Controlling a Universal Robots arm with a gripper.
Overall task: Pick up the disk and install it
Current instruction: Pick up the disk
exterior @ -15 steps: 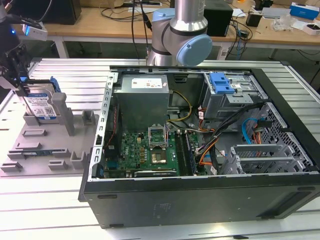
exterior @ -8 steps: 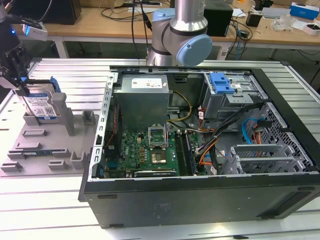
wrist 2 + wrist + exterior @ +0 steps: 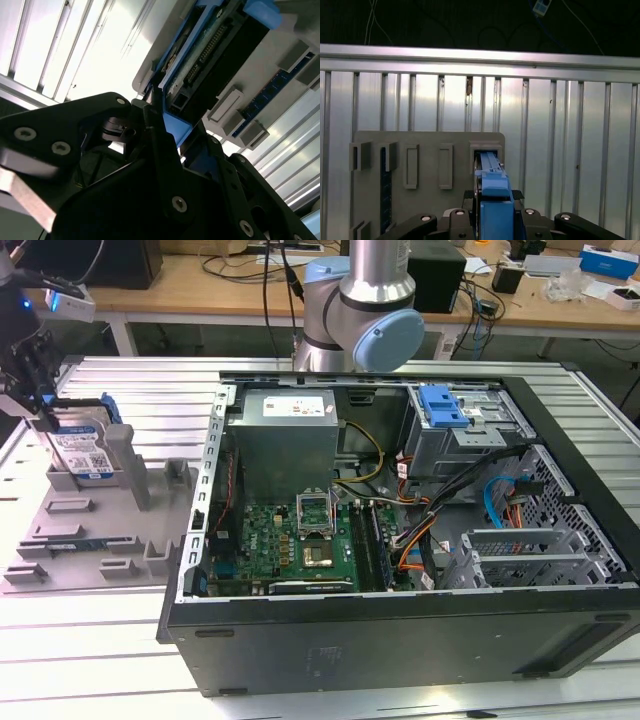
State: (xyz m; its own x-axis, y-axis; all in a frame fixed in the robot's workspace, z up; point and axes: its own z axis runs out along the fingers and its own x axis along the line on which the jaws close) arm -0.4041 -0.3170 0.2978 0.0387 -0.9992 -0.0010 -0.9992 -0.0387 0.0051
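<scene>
At the exterior view's upper left, the arm reaches down over the grey holder (image 3: 90,530), its gripper (image 3: 42,412) closed on the upright disk (image 3: 85,448), which sits in its slot. The first wrist view shows black fingers (image 3: 470,196) clamping the blue bracket; the second wrist view shows the disk's connector edge (image 3: 202,52).

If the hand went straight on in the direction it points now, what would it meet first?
The disk: the hand points down at its blue-framed top edge, as it stands in the grey holder. Whether they already touch is unclear.
</scene>
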